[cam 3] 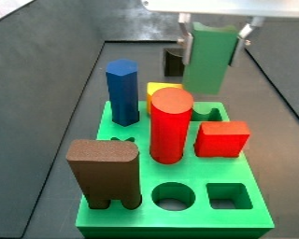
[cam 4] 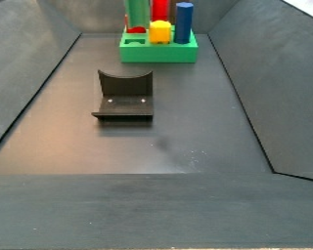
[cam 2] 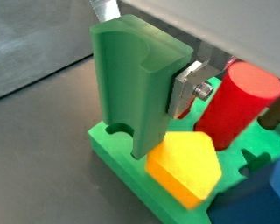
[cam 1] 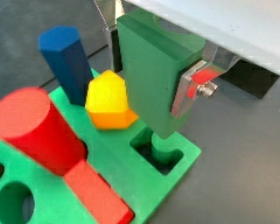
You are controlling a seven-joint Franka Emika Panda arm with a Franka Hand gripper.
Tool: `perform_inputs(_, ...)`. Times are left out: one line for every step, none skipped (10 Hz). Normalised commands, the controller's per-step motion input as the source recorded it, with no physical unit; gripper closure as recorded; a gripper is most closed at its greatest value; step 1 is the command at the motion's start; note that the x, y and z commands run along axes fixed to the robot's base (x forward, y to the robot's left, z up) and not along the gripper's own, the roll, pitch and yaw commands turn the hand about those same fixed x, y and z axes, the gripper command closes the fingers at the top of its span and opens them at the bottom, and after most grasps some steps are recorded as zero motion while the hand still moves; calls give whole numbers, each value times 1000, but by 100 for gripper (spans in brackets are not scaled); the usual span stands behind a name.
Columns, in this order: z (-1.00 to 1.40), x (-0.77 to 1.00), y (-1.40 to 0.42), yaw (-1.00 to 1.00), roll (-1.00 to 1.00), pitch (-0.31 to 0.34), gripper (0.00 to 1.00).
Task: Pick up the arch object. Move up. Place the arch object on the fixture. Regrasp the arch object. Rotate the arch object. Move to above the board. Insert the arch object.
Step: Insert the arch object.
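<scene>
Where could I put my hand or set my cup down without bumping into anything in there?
Bare dark floor lies between the fixture and the camera, also along both its sides. Crowded: the far end, where the board carries pegs and the gripper holds the arch object over it.

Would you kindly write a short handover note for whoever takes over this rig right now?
Tool: shut on the arch object, a tall green piece held upright over the far corner of the board.
Arch object: lower end still in the air above the corner cut-out; not yet in it.
Fixture: on the floor, apart from the board, nothing on it.
Also standing on the board: blue peg, yellow peg, red cylinder, red block, brown notched block.
Done: pickup, regrasp, move to board.
Left: insertion, release.
</scene>
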Motion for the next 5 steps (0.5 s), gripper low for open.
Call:
perform_inputs(-417, 869, -397, 0, 364, 81, 100)
perform_inputs(-369, 909, -397, 0, 270, 101, 100)
perform_inputs(-303, 629, -294, 0, 76, 19, 100)
perform_inputs(-214, 269, -129, 0, 0, -44, 100)
perform_inputs(-231, 209, 0, 0, 0, 0, 100)
